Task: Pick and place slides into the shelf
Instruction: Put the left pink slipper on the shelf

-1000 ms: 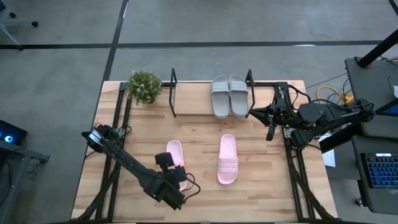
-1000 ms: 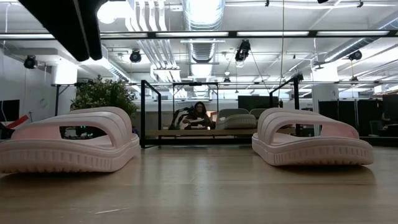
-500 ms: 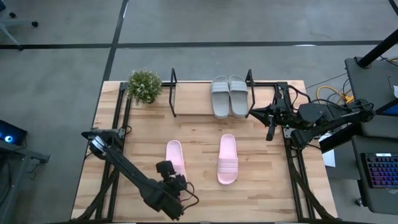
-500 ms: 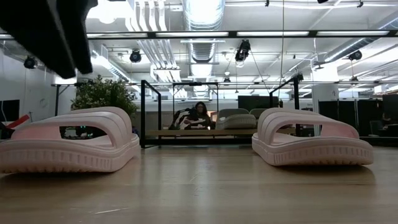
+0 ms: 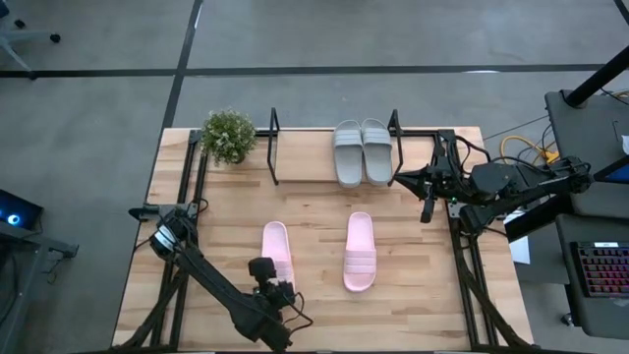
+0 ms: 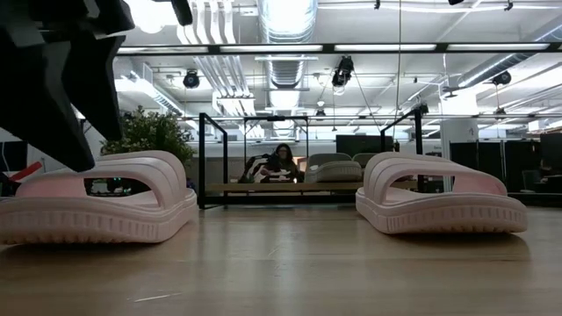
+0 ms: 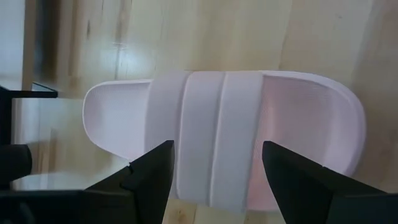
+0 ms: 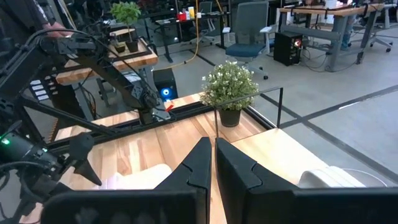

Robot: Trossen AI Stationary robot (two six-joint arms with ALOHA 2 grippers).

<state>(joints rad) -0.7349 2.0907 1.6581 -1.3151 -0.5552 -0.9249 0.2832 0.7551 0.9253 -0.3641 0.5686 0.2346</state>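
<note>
1. Closest to the table's (image 5: 314, 315) front edge, the left gripper (image 5: 278, 292) hangs over the strap of a pale pink slide (image 5: 277, 254), toward the front left part of the table. Its two fingers (image 7: 149, 180) are about half open and grip nothing; in the left wrist view they straddle the ribbed strap of that slide (image 7: 224, 137) from above, and I can't tell whether they touch it.
2. In the low view this same slide (image 6: 97, 206) lies flat on the wood, sole down, with the dark bulk of the left arm above it.
3. A second pale pink slide (image 5: 360, 252) lies flat beside the first, apart from it, nearer the middle of the table and pointing the same way (image 6: 439, 202).
4. Further back, the right gripper (image 5: 398, 178) hovers by the table's right edge, level with the front of the shelf. Its fingers (image 8: 199, 168) are pressed together, with nothing between them.
5. The shelf (image 5: 285, 182) stands along the far edge. Two grey slides (image 5: 360, 151) sit side by side at its right end, touching each other; the left part holds nothing.
6. A small potted plant (image 5: 228, 136) stands at the far left corner, just outside the shelf's left end loop.
</note>
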